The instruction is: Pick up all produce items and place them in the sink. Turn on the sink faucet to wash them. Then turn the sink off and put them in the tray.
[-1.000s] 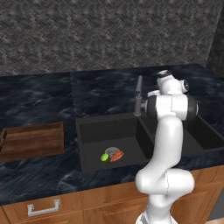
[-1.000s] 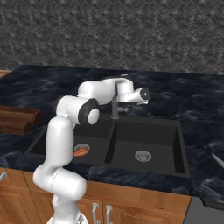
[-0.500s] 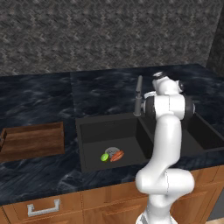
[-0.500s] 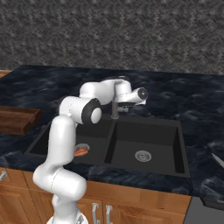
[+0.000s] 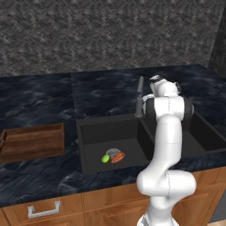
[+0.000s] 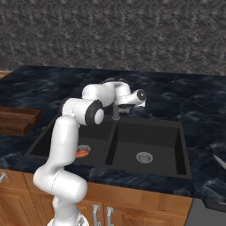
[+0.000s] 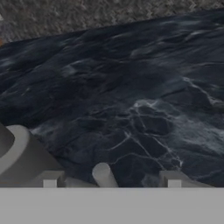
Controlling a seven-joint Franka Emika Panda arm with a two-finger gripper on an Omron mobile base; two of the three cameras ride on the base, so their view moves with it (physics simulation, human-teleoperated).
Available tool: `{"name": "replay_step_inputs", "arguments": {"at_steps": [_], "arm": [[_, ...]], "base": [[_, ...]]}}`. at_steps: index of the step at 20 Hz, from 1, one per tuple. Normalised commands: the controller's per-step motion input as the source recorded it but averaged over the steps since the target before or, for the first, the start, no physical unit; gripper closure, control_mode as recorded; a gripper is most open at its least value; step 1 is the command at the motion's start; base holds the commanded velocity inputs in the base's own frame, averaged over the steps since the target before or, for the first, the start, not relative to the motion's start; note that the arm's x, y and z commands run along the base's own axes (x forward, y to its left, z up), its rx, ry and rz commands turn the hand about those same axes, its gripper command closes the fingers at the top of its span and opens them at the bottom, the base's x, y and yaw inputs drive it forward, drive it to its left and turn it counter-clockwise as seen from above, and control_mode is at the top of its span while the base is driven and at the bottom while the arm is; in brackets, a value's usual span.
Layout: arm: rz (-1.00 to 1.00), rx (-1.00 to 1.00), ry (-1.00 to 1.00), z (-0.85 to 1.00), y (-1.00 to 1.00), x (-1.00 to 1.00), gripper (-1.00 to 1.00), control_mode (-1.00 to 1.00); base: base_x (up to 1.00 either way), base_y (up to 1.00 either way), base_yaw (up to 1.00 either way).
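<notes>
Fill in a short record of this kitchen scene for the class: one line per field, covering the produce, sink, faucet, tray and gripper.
produce: orange-red carrot-like piece and small yellow-green lime-like piece, side by side near the drain
sink: matte black double-basin sink
faucet: slim grey metal faucet, upright behind the sink divider
tray: shallow brown wooden tray, on the counter beside the sink
gripper: gripper at the faucet, holding nothing

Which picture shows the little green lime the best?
The left base view: the lime lies in plain sight in the sink, beside the carrot. In the right base view the arm covers that spot. The hand view looks at countertop.
</notes>
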Motion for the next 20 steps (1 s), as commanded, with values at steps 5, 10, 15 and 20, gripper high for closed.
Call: {"name": "replay_step_inputs", "arguments": {"at_steps": [5,10,15,20], "arm": [[0.0,0.0,0.0,-0.04,0.01,0.02,1.0,-1.0],[0.0,0.0,0.0,0.0,0.0,0.0,1.0,-1.0],[0.0,0.0,0.0,0.0,0.0,0.0,1.0,-1.0],[0.0,0.0,0.0,0.0,0.0,0.0,1.0,-1.0]], "base": [[0.0,0.0,0.0],[0.0,0.0,0.0],[0.0,0.0,0.0],[0.0,0.0,0.0]]}}
